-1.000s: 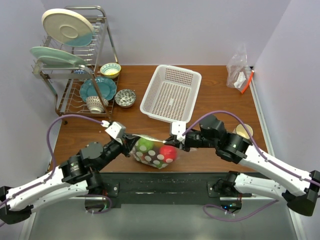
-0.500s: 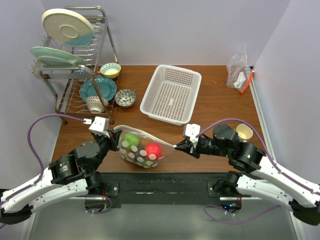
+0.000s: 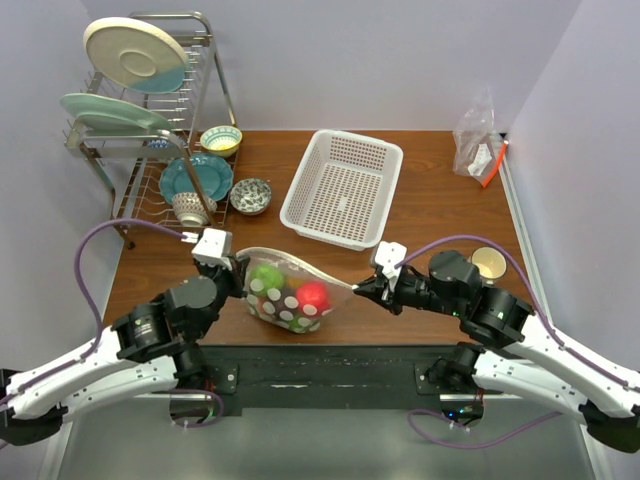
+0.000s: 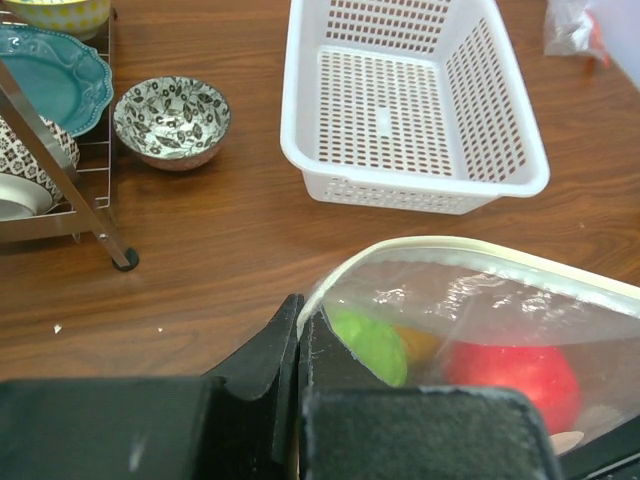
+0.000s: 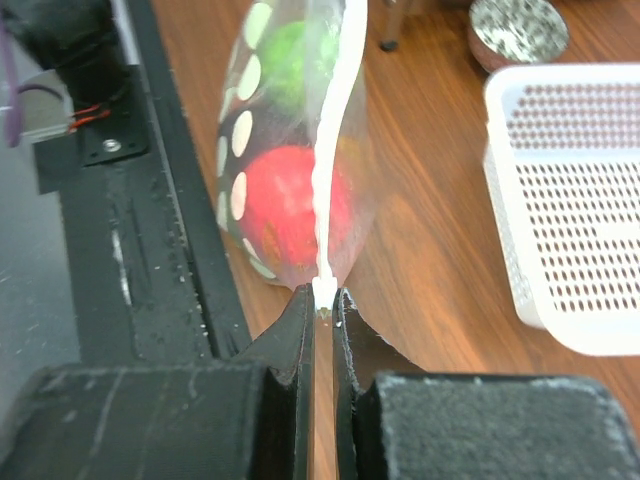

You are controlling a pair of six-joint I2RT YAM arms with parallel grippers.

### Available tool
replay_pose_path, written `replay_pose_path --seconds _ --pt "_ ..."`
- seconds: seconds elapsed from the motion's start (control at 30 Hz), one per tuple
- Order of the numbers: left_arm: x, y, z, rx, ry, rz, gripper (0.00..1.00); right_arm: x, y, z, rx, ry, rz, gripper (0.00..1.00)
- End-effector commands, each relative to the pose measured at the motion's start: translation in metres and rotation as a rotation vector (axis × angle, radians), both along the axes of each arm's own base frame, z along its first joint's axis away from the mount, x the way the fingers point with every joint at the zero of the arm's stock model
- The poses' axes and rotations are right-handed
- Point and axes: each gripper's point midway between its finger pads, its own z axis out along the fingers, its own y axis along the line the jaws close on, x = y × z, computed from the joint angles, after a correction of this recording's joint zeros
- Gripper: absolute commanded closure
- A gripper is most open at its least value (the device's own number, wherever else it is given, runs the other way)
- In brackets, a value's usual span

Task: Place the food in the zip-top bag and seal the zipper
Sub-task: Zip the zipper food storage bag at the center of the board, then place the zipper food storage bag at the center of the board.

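**Two hands, one bag, stretched across the near edge**

1 zip-top bag (image 3: pixel 288 292) hangs between both hands at the front of the tabletop (image 3: pixel 420 200); can't tell if it touches the wood. It is clear plastic w/ white dots.

Left hand (image 4: pixel 298 312): jaws pressed together on the bag's left corner. Right hand (image 5: pixel 322 296): jaws squeezed on the right end of the zipper (image 5: pixel 335 150), the pale strip coming out from between the fingertips. Can't tell if the strip is sealed along its whole width.

Food in the bag, as counted:
- 1 red apple (image 3: pixel 313 296)
- 1 green ball (image 3: pixel 266 277) for sure; others unclear
- 1 orange piece (image 4: pixel 418 343) between them – too hidden to name

Rest of the tabletop:
- 1 white basket (image 3: pixel 345 187), just behind the bag
- 1 patterned bowl (image 3: pixel 250 195) beside the dish rack (image 3: pixel 165 120)
- 2 plates up top on the rack
- 1 other clear bag (image 3: pixel 478 140) w/ red-orange strip, far right corner – the white patch on it is too small to read
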Motion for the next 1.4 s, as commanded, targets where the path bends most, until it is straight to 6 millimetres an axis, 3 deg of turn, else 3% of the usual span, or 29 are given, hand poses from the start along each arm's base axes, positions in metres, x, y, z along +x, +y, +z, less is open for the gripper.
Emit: replay_pose_path --seconds 0.0,0.17,0.37,0.5,0.77,0.83,0.87,0.9,0.93,0.97,1.0,1.1,1.13,1.37 --pt "0.014 -0.013 0.017 -0.041 -0.034 0.043 1.0 0.026 -0.001 0.022 0.049 -0.021 -0.145 1.0" --pt "0.027 -0.027 0.01 -0.002 -0.038 0.055 1.0 0.06 -0.016 0.03 0.042 -0.065 -0.359 1.0" --pt "0.056 -0.035 0.005 -0.001 -0.025 0.044 1.0 0.097 -0.041 0.045 0.038 -0.159 -0.607 1.0" --pt "0.082 -0.026 0.001 -0.043 -0.029 0.113 1.0 0.121 -0.042 0.037 -0.034 -0.185 -0.695 1.0" --pt "0.12 -0.039 -0.009 -0.096 0.004 0.103 0.97 0.172 -0.049 0.029 -0.057 -0.12 -0.814 1.0" --pt "0.125 -0.041 -0.009 -0.09 0.01 0.101 0.83 0.179 -0.053 0.027 -0.068 -0.119 -0.864 0.91" --pt "0.126 -0.044 -0.008 -0.089 0.011 0.092 0.64 0.181 -0.052 0.031 -0.061 -0.123 -0.868 0.84" --pt "0.127 -0.045 -0.006 -0.087 0.007 0.087 0.56 0.182 -0.051 0.031 -0.061 -0.121 -0.868 0.77" --pt "0.128 -0.045 -0.005 -0.087 0.006 0.085 0.5 0.182 -0.05 0.031 -0.059 -0.119 -0.866 0.59" --pt "0.127 -0.045 -0.005 -0.085 0.009 0.081 0.42 0.182 -0.048 0.032 -0.055 -0.116 -0.856 0.52" --pt "0.127 -0.045 -0.001 -0.088 0.003 0.079 0.38 0.182 -0.046 0.033 -0.056 -0.114 -0.847 0.46" --pt "0.122 -0.043 0.012 -0.092 -0.006 0.067 0.27 0.177 -0.045 0.038 -0.061 -0.094 -0.824 0.11" --pt "0.12 -0.045 0.018 -0.094 -0.008 0.049 0.25 0.175 -0.045 0.048 -0.043 -0.094 -0.821 0.04" --pt "0.09 -0.04 0.072 -0.088 -0.018 -0.053 0.12 0.137 -0.045 0.099 0.125 0.002 -0.726 0.01"
